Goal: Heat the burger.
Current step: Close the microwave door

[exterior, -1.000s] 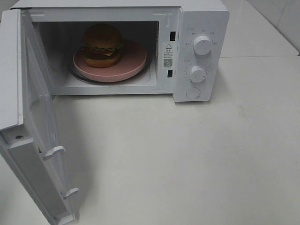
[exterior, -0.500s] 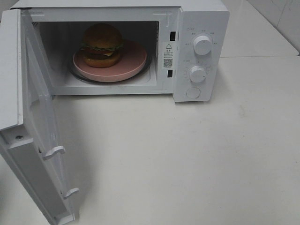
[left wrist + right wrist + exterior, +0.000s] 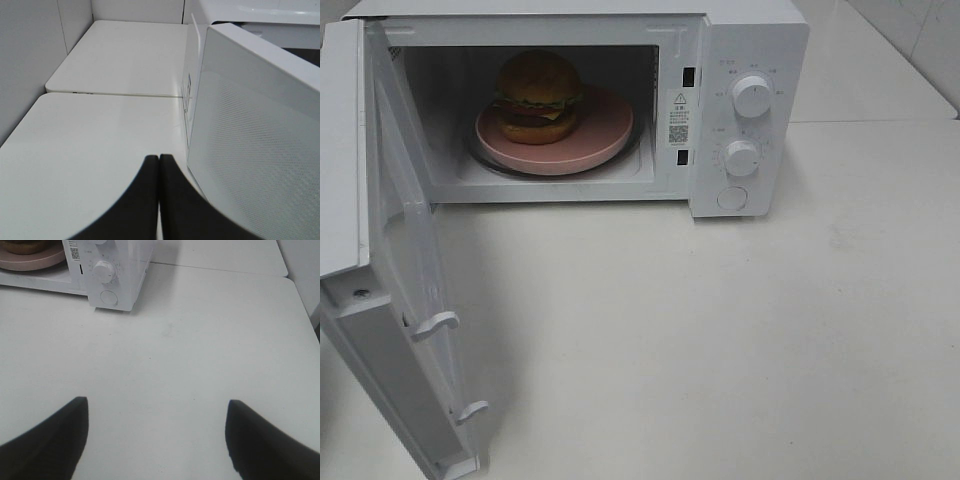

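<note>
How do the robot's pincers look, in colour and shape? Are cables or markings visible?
Only finger ends show, in the wrist views. The left pincer and right pincer both have plain matte black fingers with rounded, tapering outlines. No cables, markings or arm links are visible; the high view shows no arm.

One burger [image 3: 538, 95], one plate [image 3: 607, 128], one microwave [image 3: 750, 45]

Even, soft light; we note the white table [image 3: 770, 330] bright, faintly washed out. Soft grey shadow falls right of the open microwave door [image 3: 405, 230]. Cavity dimmer; burger [image 3: 538, 95] slightly soft. We see the left gripper [image 3: 159, 157] and right gripper [image 3: 156, 401] as dark, blurred silhouettes.
</note>
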`<action>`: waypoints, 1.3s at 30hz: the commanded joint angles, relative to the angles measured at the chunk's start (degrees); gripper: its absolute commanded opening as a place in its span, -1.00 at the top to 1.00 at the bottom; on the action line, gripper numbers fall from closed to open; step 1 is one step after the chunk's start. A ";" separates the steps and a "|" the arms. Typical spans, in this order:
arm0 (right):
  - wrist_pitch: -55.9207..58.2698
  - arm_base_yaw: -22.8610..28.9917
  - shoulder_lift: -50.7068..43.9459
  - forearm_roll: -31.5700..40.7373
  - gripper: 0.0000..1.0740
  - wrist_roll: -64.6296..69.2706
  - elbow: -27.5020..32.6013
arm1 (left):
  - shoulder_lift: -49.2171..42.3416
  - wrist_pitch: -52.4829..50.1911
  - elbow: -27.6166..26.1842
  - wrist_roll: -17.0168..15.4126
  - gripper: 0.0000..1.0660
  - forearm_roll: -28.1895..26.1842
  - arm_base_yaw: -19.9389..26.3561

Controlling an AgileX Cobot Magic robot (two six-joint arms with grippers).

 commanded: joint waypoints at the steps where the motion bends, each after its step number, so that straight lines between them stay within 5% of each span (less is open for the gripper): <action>1: -0.86 -0.34 -1.55 -0.06 -0.38 -0.11 0.17 | 2.86 -2.92 0.06 -0.40 1.00 -0.34 0.23; 7: -0.86 -0.34 -1.55 -0.06 -0.38 -0.11 0.17 | 9.00 -7.56 0.06 -2.69 1.00 -0.06 0.17; 12: -0.86 -0.34 -1.55 -0.06 -0.38 -0.11 0.17 | 12.89 -12.95 0.06 -6.47 1.00 5.33 0.17; 14: -0.86 -0.34 -1.55 -0.06 -0.38 -0.11 0.17 | 15.58 -16.44 0.06 -11.52 1.00 13.01 0.17; 15: -0.86 -0.34 -1.55 -0.06 -0.38 -0.11 0.17 | 15.58 -16.44 0.06 -11.52 1.00 13.01 0.17; 17: -0.86 -0.34 -1.55 -0.06 -0.38 -0.11 0.17 | 17.99 -20.05 0.06 -18.39 1.00 20.45 0.17; 18: -0.86 -0.34 -1.55 -0.06 -0.38 -0.11 0.17 | 17.99 -20.05 0.06 -18.39 1.00 20.45 0.17; 20: -0.86 -0.34 -1.55 -0.06 -0.38 -0.11 0.17 | 21.72 -27.56 0.06 -25.90 1.00 32.72 0.17; 25: -0.86 -0.34 -1.55 -0.06 -0.38 -0.11 0.17 | 26.07 -34.66 0.06 -28.07 1.00 37.99 0.17; 39: -0.86 -0.34 -1.55 -0.06 -0.38 -0.11 0.17 | 37.82 -51.05 -1.15 -29.51 1.00 37.47 -0.46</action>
